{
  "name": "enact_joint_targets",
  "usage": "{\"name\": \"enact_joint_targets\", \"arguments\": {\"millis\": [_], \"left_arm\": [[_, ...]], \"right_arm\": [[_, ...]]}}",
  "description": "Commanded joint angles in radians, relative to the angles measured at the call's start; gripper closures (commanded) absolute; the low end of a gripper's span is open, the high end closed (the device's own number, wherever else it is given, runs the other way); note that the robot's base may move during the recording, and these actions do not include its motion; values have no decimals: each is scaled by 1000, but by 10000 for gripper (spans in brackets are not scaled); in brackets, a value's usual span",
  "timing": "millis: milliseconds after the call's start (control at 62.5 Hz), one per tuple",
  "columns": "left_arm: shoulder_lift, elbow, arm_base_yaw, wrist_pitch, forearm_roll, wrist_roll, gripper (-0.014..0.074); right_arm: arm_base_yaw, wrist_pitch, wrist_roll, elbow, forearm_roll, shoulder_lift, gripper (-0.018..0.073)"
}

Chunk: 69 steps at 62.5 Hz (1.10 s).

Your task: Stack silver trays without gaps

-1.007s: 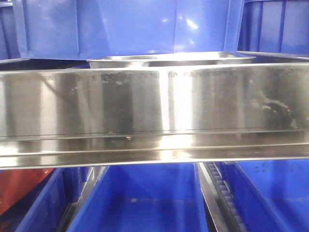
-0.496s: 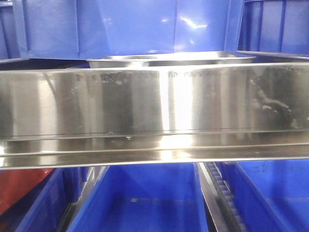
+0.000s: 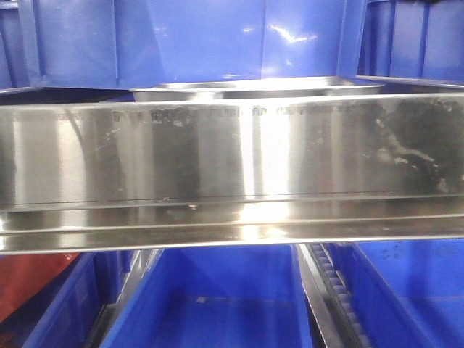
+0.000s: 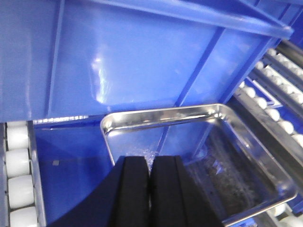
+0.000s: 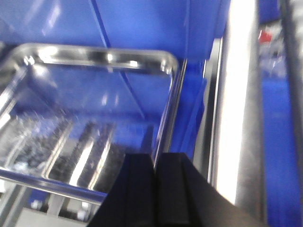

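A silver tray (image 4: 222,156) lies behind the shelf rail, in front of a blue bin. In the front view only its rim (image 3: 254,88) shows above the rail. In the left wrist view my left gripper (image 4: 150,161) is shut, its black fingers (image 4: 132,189) hanging over the tray's left part and hiding its left rim. In the right wrist view the tray (image 5: 85,118) is blurred. My right gripper (image 5: 155,161) is shut right at the tray's right rim, which runs down to the fingertips. I cannot tell whether more than one tray lies there. Only a dark bit of a gripper shows at the top right edge of the front view.
A broad brushed-steel shelf rail (image 3: 232,152) spans the front view. Blue bins stand above it (image 3: 188,36) and below it (image 3: 210,304), with something red at lower left (image 3: 29,279). White rollers (image 4: 19,161) flank the tray, more at the right (image 4: 284,127). A bright steel rail (image 5: 241,94) runs right of the tray.
The reflections on the shelf rail shift slightly in the front view, and a dark bit of a gripper has come into view at the top right; the tray's rim stays where it was.
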Motion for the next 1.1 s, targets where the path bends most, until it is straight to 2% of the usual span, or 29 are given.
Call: {"name": "enact_joint_targets", "arguments": {"millis": [0, 176, 256, 336, 400, 560, 703, 1087], "left_arm": [[21, -7, -7, -14, 0, -12, 540], [80, -7, -7, -5, -9, -12, 339], [104, -7, -7, -5, -44, -12, 286], [126, -7, -7, -5, -75, -12, 276], [145, -11, -7, -5, -81, -12, 278], [198, -67, -7, 53, -83, -12, 278], [254, -147, -7, 117, -83, -12, 278], [356, -187, -7, 145, -59, -12, 278]], "right_arm": [[2, 20, 1, -36, 2, 41, 620], [2, 46, 1, -83, 6, 97, 592], [2, 48, 1, -92, 16, 111, 492], [2, 40, 1, -92, 30, 122, 351], [2, 32, 1, -92, 37, 131, 286], [2, 3, 1, -92, 37, 159, 326], [2, 1, 1, -92, 37, 188, 326], [2, -13, 1, -92, 37, 230, 326]]}}
